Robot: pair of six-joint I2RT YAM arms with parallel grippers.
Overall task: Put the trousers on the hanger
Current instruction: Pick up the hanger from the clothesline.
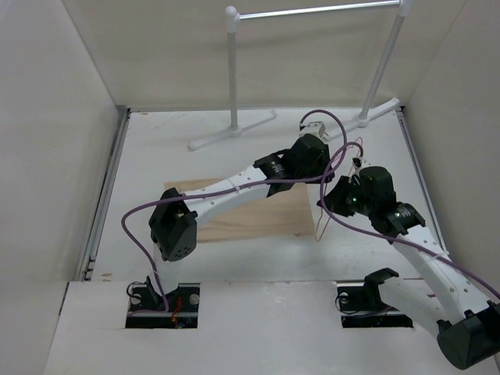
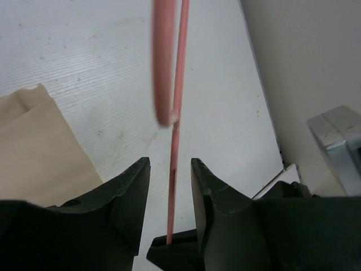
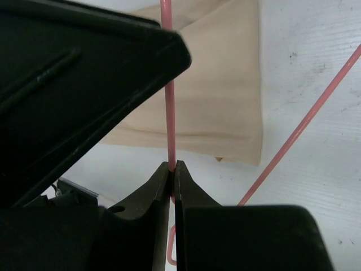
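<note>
Bright, even light with faint soft shadows; both wrist views blur close up, the hanger [image 2: 163,62] hook smeared.

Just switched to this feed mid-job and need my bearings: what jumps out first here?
The pink wire hanger stands out most: the right claw is shut on its thin rod, while the left claw stands open around another stretch of it. Below, the tan trousers lie flat on the table, not yet on the hanger, and a white garment rack stands at the far edge.
</note>
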